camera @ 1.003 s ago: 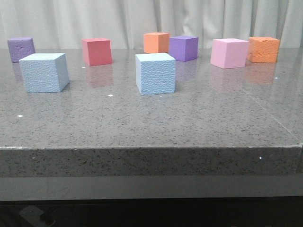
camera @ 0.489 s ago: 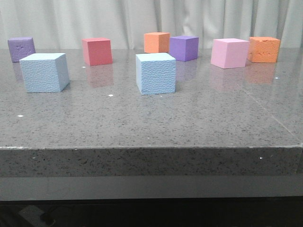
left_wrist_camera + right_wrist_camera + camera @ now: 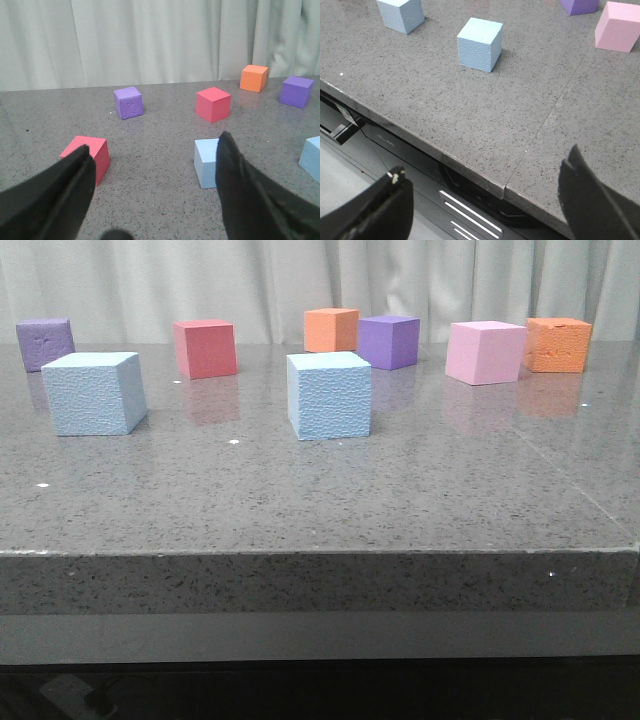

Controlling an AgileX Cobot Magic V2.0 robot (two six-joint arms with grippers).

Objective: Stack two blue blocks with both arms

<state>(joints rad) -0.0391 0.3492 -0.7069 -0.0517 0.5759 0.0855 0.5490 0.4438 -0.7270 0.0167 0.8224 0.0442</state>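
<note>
Two pale blue blocks stand apart on the grey table point(image 3: 420, 490): the left block point(image 3: 93, 393) and the middle block point(image 3: 329, 396). No gripper shows in the front view. In the left wrist view my left gripper point(image 3: 154, 142) is open and empty, back from the left block point(image 3: 205, 162), which one finger partly hides; the middle block point(image 3: 312, 156) is cut by the frame edge. In the right wrist view my right gripper point(image 3: 485, 162) is open and empty above the table's front edge, well short of the middle block point(image 3: 480, 44) and the left block point(image 3: 401, 13).
Along the back stand a purple cube point(image 3: 45, 343), red cube point(image 3: 205, 348), orange cube point(image 3: 331, 330), purple cube point(image 3: 388, 342), pink cube point(image 3: 485, 352) and orange cube point(image 3: 558, 344). Another red cube point(image 3: 87, 157) sits near my left gripper's finger. A seam point(image 3: 555, 112) crosses the tabletop.
</note>
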